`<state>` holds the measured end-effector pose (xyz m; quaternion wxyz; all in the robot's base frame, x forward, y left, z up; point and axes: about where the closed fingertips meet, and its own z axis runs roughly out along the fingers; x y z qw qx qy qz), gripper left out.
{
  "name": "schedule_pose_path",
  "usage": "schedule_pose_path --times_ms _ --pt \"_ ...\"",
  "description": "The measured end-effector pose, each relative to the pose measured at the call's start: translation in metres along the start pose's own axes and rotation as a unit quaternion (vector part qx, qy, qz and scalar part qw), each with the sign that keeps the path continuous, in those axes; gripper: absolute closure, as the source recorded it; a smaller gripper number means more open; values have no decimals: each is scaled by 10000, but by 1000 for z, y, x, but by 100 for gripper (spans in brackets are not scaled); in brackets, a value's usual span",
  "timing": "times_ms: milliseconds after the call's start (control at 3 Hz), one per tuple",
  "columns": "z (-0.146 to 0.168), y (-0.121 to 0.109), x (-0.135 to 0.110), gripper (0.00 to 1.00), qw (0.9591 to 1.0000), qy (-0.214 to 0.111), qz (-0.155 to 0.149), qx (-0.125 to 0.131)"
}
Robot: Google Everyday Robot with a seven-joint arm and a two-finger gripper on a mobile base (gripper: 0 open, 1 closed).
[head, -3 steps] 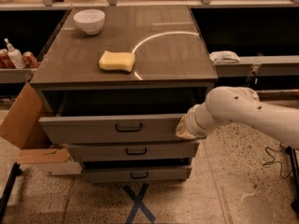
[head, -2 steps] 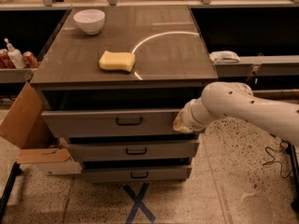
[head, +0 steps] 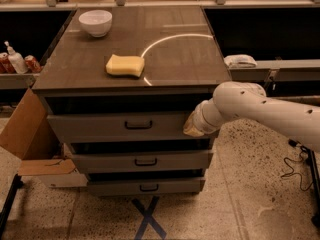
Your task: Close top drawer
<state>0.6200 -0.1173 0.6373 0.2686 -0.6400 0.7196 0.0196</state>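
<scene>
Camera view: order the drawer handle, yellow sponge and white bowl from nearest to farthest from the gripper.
The gripper is at the top drawer's right end.
1. The handle, left of it.
2. The yellow sponge, on the cabinet top.
3. The white bowl, back left corner.

Matt top drawer (head: 95,128), smooth plastic claw (head: 193,127) at its rt end.

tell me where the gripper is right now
In the camera view the gripper sits right of centre, at the right end of the top drawer, right of its black handle and just below the cabinet top.
</scene>
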Motion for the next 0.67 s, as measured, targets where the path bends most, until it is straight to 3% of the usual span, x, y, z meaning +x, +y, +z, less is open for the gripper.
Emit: schedule_pose_path --times_ms 333,667 --pt "-17 14 -6 100 9997 -205 -154 -60" --pt "-49 39 -13 100 9981 -359 -499 -49"
